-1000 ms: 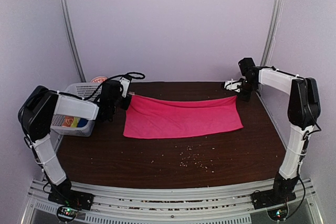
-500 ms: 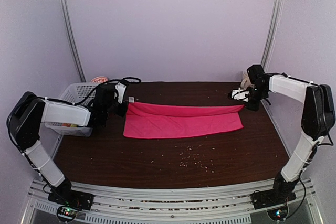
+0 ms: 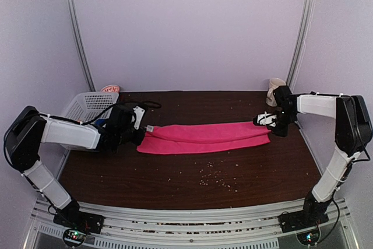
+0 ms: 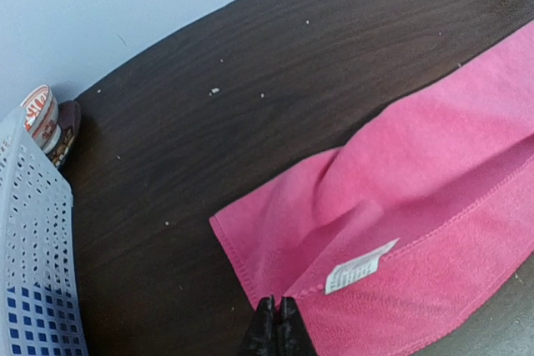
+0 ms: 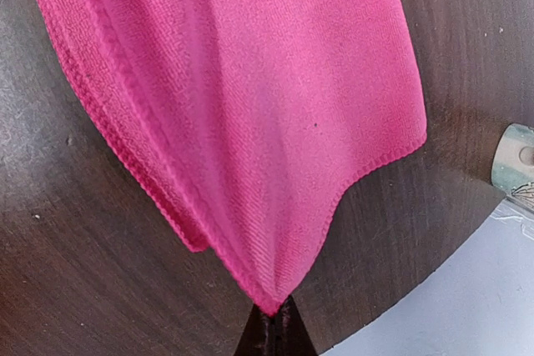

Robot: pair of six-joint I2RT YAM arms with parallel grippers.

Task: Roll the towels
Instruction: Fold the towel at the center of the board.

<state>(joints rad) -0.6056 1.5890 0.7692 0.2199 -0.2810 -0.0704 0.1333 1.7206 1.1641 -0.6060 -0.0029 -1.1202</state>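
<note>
We judge the task to be at an early stage. The plain bright pink soft cloth towel (image 3: 204, 137) lies across the middle of the dark wooden tabletop (image 3: 192, 193) as a long, narrow band. It is doubled over lengthwise, with its far part laid loosely on the near part. It is not yet a roll: the layers sit flat and slack, and the wrist views show no tight coil.

The left jaws are pinched together on the towel's left end, just beside the small white sewn-in label (image 4: 360, 266). The right jaws are pinched together on the corner at its right end. The cloth spans the gap between them and rests on the tabletop.

As we read it, what is done is the gathering of the towel into a strip. What is left is to wind that strip into a firm roll and set it down. The task speaks of towels in the plural, so any further cloth remains to be done too. We cannot make one out in these views.

Our count:
- One pink towel, with one label.
- One white plastic lattice basket (image 3: 81, 104) at the left rear; we cannot tell what is in it.
- One round red-and-white container (image 3: 109, 88) behind the basket.
- One cream mug (image 3: 275, 87) at the right rear.
- Two arms.
- A scatter of pale crumbs (image 3: 215, 178) on the near tabletop, too many and too small to number.
</note>
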